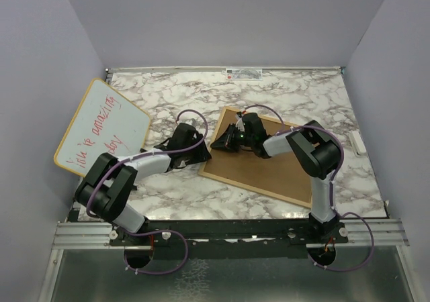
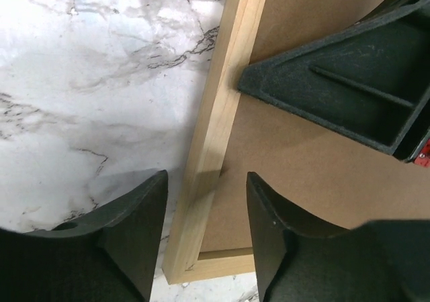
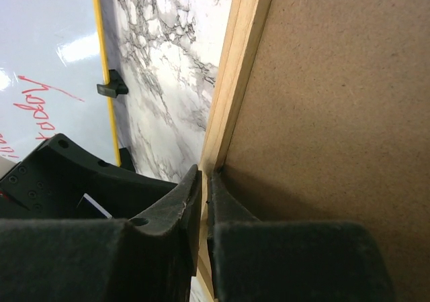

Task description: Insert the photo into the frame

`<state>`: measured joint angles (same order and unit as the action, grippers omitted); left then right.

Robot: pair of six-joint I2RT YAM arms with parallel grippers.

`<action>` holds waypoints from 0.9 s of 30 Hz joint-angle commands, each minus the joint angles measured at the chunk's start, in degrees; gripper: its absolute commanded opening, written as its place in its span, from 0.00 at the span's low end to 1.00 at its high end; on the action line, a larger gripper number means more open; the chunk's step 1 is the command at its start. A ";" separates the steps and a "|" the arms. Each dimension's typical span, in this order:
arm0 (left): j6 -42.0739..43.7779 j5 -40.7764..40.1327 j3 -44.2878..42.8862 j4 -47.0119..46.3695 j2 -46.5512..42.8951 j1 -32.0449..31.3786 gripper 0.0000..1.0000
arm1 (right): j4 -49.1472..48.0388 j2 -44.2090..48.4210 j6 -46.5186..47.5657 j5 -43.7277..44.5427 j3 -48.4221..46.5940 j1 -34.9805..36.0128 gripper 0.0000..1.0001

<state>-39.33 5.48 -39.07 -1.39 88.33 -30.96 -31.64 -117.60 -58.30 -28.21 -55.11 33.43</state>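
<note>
Left hand [image 2: 207,181] foremost in left wrist view: black fingers [image 2: 127,241] wide apart, straddling short rail of thin light-wood rectangular frame [image 2: 215,127] near its corner, gripping nothing. White marble table [image 2: 80,80] to rail's outer side.

Right wrist view: right hand [image 3: 203,178] almost closed, fingertips at same rail. Brown fibreboard backing sheet [image 3: 336,114] fills frame. Round-cornered whiteboard with red writing [image 3: 47,60] beyond.

Top view: frame lies backing-up on table, right of centre, long axis running rightward from both hands, which meet at left short rail. Cat photo not visible in any view; possibly under backing, cannot tell.

Overhead view from behind; wrist views close above the frame [image 2: 216,107]
</note>
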 commanded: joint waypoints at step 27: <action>0.33 -10.90 1.62 15.66 17.32 -2.61 0.18 | 3.81 4.41 -0.76 5.53 -3.58 0.66 0.13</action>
<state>-37.87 -0.95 -43.11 -5.06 95.83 -33.30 -28.27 -114.50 -58.74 -25.08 -56.90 33.69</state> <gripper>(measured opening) 0.227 0.129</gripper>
